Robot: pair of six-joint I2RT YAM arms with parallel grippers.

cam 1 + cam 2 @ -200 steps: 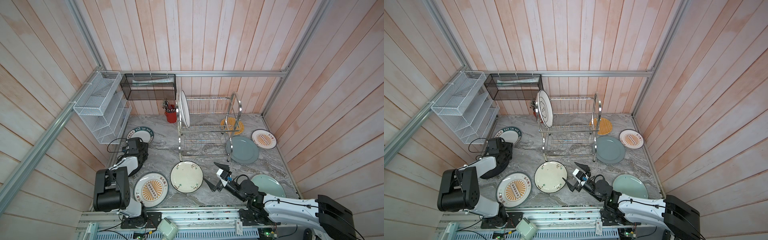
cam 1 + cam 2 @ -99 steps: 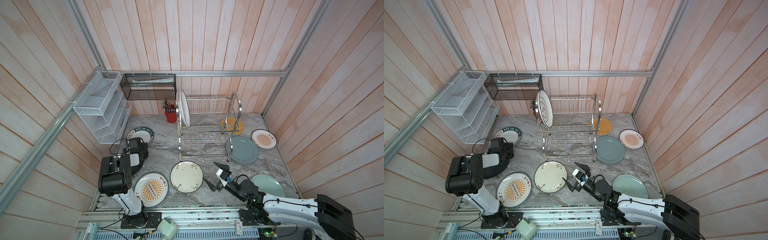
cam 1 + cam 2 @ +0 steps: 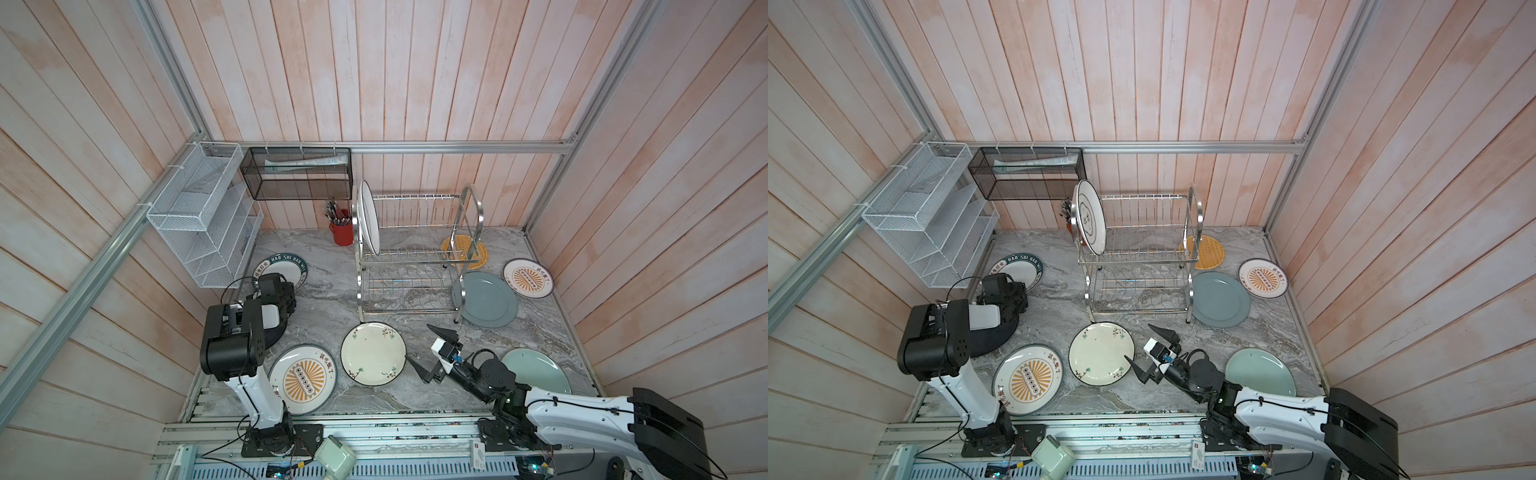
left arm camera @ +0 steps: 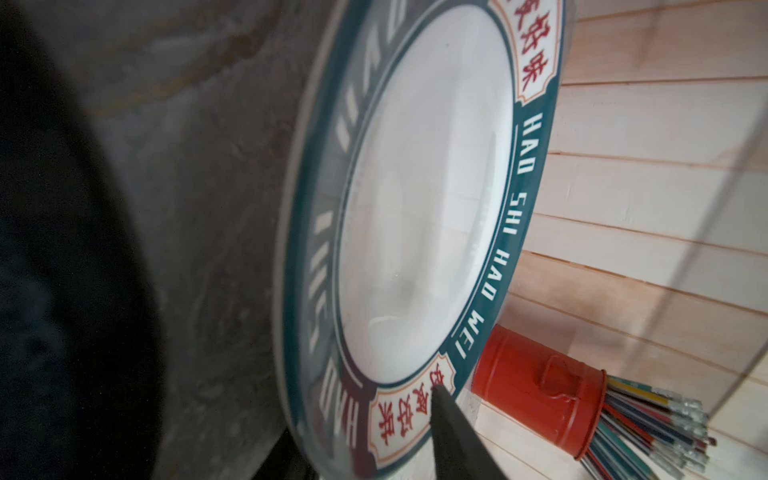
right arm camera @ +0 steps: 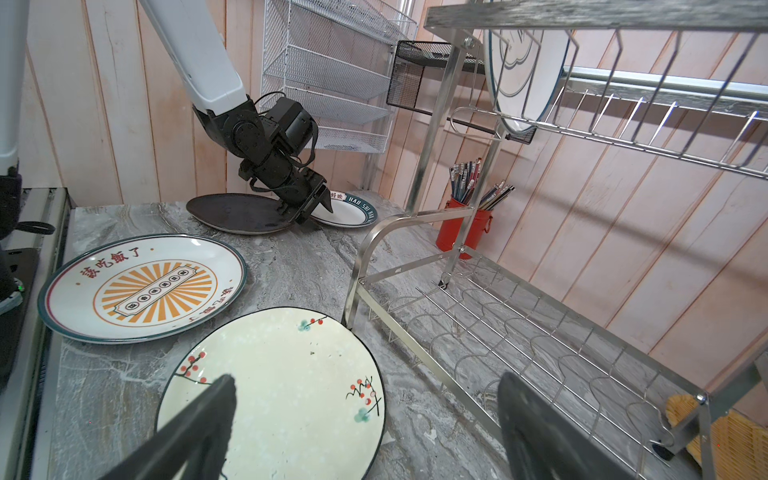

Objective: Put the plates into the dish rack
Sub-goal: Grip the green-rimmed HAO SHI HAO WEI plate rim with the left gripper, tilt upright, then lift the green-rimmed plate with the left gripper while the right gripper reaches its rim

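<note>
My left gripper [image 5: 318, 208] is low at the near rim of the dark-lettered plate [image 3: 286, 268], next to the black plate [image 5: 237, 212]. One finger [image 4: 446, 411] lies on the lettered rim; the other is hidden under that plate. My right gripper [image 3: 419, 343] hangs open at the right edge of the cream floral plate [image 3: 372, 354], holding nothing. The dish rack [image 3: 415, 266] holds one white plate [image 3: 368, 218] upright at its upper left end. A sunburst plate [image 3: 302, 380], a grey-blue plate [image 3: 488, 299], a pale green plate [image 3: 536, 370], another sunburst plate [image 3: 528, 277] and an orange lattice plate [image 3: 463, 251] lie on the counter.
A red cup of pencils [image 3: 341, 232] stands behind the rack's left end. A white mesh organiser [image 3: 199, 224] and a black mesh basket [image 3: 297, 174] hang on the walls at the back left. Wooden walls close in three sides of the marble counter.
My left arm's elbow has risen and swung towards the back while the gripper stayed at the lettered plate and its jaws drew closer. The right arm has not moved.
</note>
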